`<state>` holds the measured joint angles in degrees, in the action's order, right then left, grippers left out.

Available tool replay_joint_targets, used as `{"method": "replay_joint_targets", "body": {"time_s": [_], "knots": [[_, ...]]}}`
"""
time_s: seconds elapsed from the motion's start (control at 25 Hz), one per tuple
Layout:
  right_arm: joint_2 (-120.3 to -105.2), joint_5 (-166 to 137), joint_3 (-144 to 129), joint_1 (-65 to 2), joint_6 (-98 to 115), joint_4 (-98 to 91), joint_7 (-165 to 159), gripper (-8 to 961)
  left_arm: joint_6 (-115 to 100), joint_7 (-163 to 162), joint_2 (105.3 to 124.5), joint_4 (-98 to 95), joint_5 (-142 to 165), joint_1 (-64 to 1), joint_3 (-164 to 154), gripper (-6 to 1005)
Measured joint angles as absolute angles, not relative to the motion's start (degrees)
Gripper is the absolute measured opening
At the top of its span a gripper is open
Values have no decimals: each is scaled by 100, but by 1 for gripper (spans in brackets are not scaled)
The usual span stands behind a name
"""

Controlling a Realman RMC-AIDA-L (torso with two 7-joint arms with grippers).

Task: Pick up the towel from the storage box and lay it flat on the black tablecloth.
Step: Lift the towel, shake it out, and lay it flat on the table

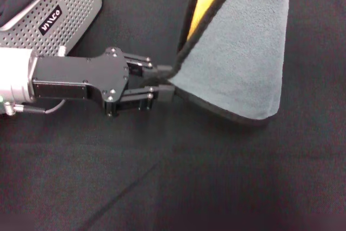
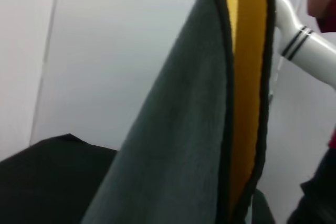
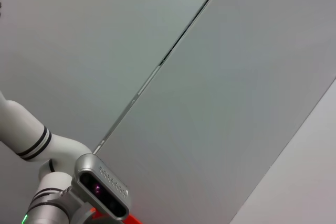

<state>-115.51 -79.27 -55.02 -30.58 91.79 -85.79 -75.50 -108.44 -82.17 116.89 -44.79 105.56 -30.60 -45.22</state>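
Left gripper [image 1: 165, 82] at centre frame, fingers closing on the black-stitched edge of the towel [image 1: 243, 63]. The towel hangs in a cone, top cut off by the upper edge, lower corner just over the black tablecloth [image 1: 189, 177]; whether it touches, hard to tell. A yellow underside peeks out. Storage box [image 1: 70, 9] upper left, partly cropped. Right gripper unseen.

Left gripper [image 1: 166, 84]: matte black, flat angular plate w/ small silver screws, thin linked bars running to the fingers [image 1: 162, 71]. Behind it a silver-grey round wrist section [image 1: 15, 74], thin grey cable underneath. Arm tube [image 2: 304, 43]: white w/ two thin black rings. Wrist camera [image 3: 104, 186]: silver casing, dark lens strip, lettering too small to read.
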Motion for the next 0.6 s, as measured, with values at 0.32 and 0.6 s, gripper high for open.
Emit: {"method": "replay_joint_targets", "body": {"time_s": [0.32,0.6], "knots": [[-11553,-7925,-5502,-3012,9217,-8578,-7543,29,-10969,-8218,11635,-4361,10600,-3146,-4596,257],[-11539,-7778,-5502,-2927,9244,-8582,-7532,31,-10969,-8218,11645,-4359,10599,-3146,-4598,72]]}}
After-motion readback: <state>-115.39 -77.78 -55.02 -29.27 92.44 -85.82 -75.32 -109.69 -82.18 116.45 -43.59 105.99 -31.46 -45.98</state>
